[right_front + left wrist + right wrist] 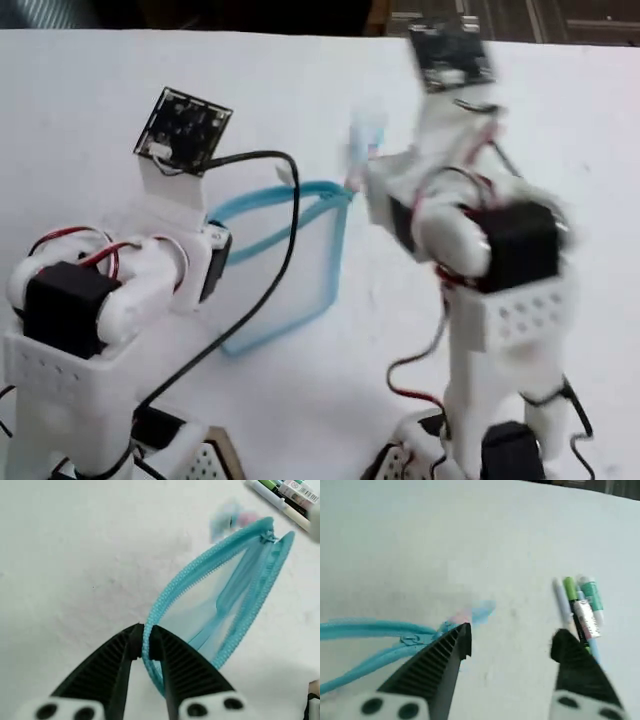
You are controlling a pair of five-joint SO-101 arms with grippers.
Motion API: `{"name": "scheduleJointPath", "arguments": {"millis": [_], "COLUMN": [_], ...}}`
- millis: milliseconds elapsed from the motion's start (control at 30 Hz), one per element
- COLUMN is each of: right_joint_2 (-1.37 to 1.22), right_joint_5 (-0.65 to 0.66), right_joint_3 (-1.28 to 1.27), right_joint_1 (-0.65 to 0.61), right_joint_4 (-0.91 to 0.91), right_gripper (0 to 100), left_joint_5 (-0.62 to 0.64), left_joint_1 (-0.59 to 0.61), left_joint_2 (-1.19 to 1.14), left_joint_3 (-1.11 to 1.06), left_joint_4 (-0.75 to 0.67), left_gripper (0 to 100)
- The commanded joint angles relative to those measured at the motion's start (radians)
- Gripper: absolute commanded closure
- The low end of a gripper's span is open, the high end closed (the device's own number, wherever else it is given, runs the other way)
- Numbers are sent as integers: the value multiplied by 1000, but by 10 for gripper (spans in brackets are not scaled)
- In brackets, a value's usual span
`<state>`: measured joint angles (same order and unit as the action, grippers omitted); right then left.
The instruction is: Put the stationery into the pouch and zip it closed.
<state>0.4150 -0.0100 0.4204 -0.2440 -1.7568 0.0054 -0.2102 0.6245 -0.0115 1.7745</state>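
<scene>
Holding the clear, turquoise-zippered plastic pouch (215,610) at table centre by its rim in your closed left gripper (144,647), steer the wide-open, empty right gripper (512,636), at the pouch's 1 o'clock corner, squarely over the coloured marker pens (580,610) just beyond.

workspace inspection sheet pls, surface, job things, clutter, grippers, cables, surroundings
surface: white table
job's things: pouch open, unzipped; pens lying on the table outside it
clutter: nothing seen
grippers: left gripper shut on the pouch's zip edge; right gripper open, between the pouch's zip end and the pens
cables: black cable passes in front of the pouch in the high view
surroundings: dark room beyond the table's far edge
</scene>
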Motion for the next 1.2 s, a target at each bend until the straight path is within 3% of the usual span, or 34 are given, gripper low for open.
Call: {"name": "scheduleJointPath", "arguments": {"millis": [0,100,233,367,567,733,1167], "right_joint_2": [67,70,7,-160,-458,-766,-1600], "right_joint_5": [9,180,448,617,835,856,813], "right_joint_3": [3,-71,-290,-413,-305,-29,1054], "right_joint_1": [208,383,467,460,358,302,251], "right_joint_4": [-12,-12,10,147,286,283,73], "right_gripper": [574,606,700,785,858,857,812], "left_joint_5": [-6,-6,-6,-8,-8,-8,-8], "left_joint_1": [-23,-23,-23,-23,-23,-21,-21], "left_joint_2": [0,0,0,0,26,57,58], "left_joint_3": [-38,-38,-38,-38,-44,-45,-45], "left_joint_4": [3,3,3,-3,-5,-5,-3], "left_gripper": [977,977,977,977,977,977,977]}}
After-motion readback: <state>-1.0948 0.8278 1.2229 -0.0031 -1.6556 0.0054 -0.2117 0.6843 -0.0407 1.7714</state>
